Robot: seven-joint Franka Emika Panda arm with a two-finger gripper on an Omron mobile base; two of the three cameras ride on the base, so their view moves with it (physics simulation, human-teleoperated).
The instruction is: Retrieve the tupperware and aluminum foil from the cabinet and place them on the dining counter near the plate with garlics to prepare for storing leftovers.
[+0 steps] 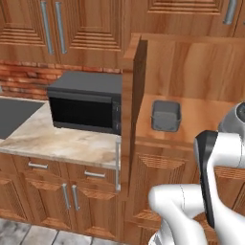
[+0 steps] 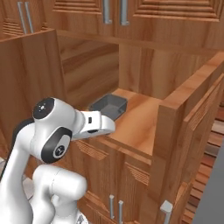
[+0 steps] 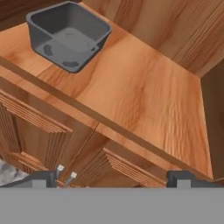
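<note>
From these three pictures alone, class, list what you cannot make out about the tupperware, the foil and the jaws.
- Tupperware: in the right base view the arm covers its near left part.
- Aluminum foil: none can be picked out on the shelf; the shelf's right end is cut off by the cabinet wall in the hand view.
- Gripper: just the two dark tips rise at the bottom edge of the hand view, set wide apart.
</note>
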